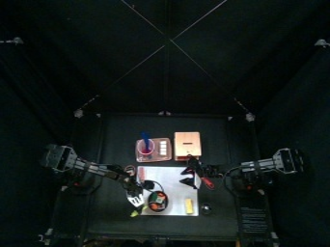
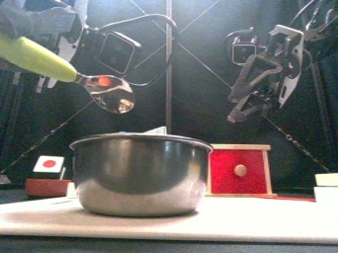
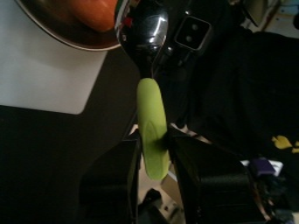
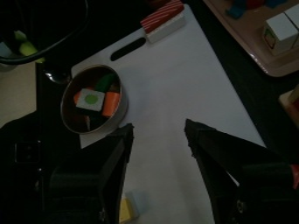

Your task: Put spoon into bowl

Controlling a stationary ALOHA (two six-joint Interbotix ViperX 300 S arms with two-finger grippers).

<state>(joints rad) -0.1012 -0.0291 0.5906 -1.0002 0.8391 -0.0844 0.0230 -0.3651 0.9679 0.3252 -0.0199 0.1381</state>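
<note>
From above, the left gripper sits just beside the bowl on the white board. From the front, the spoon hangs above the bowl's rim, metal head lowest, probably lined up for dropping in. The left wrist shows the jaws clamping the spoon's green handle. The right gripper hovers wide and empty near the bowl, likely resting.

Green-handled spoon aloft beside steel bowl (blocks inside, seemingly)

Pen dim, curtains swallow light. White mat around bowl glows brightest. Glare streaks bowl's steel wall. Spoon above bowl blurred.
</note>
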